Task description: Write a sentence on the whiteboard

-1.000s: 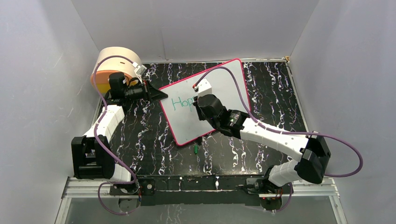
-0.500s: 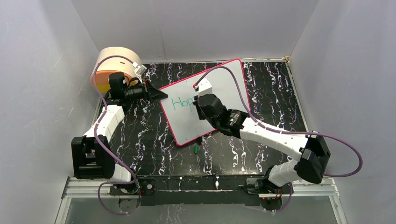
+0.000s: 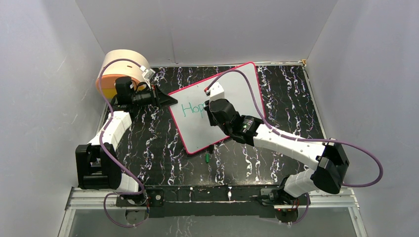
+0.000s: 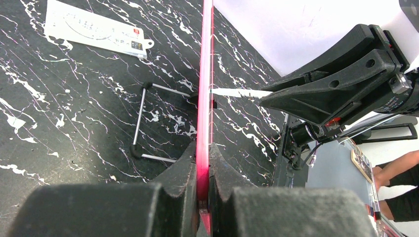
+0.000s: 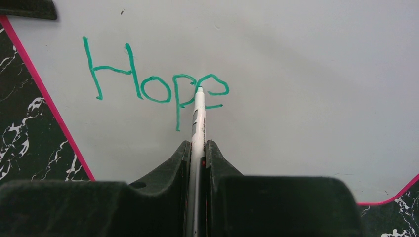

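The whiteboard (image 3: 240,85) with its pink-red rim stands tilted on the black marbled table. My left gripper (image 3: 170,100) is shut on its left edge; in the left wrist view the rim (image 4: 205,94) runs between the jaws of that gripper (image 4: 202,163). My right gripper (image 5: 197,145) is shut on a white pen (image 5: 198,118), whose teal tip touches the board at the last letter of the sentence (image 5: 153,84). The teal writing reads "Hope". In the top view the right gripper (image 3: 210,112) covers the end of the word (image 3: 191,109).
A round beige and orange container (image 3: 121,64) sits at the back left behind the left arm. A green pen cap (image 3: 207,158) lies on the table below the board. A small white printed card (image 4: 94,30) and the board's wire stand (image 4: 148,123) lie behind it. Grey walls enclose three sides.
The right arm has shifted very slightly at the board; the writing, the board and the left arm look the same.
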Robot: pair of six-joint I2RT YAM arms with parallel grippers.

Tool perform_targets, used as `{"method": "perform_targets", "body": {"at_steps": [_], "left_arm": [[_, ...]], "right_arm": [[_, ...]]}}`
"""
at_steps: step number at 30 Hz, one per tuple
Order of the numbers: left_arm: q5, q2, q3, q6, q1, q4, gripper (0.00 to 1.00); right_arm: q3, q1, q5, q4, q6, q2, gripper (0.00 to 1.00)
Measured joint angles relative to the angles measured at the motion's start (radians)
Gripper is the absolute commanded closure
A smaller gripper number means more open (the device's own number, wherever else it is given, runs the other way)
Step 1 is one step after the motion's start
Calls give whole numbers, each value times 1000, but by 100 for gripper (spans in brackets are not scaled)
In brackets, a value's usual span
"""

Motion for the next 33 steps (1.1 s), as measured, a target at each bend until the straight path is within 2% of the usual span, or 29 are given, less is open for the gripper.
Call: {"method": "perform_targets", "body": {"at_steps": [24, 33], "left_arm": [[0, 0, 0, 2, 0, -1, 100], [-1, 0, 2, 3, 0, -7, 100]], "right_arm": [[-4, -5, 23, -26, 18, -8, 100], [-25, -51, 22, -26, -17, -55, 100]]}}
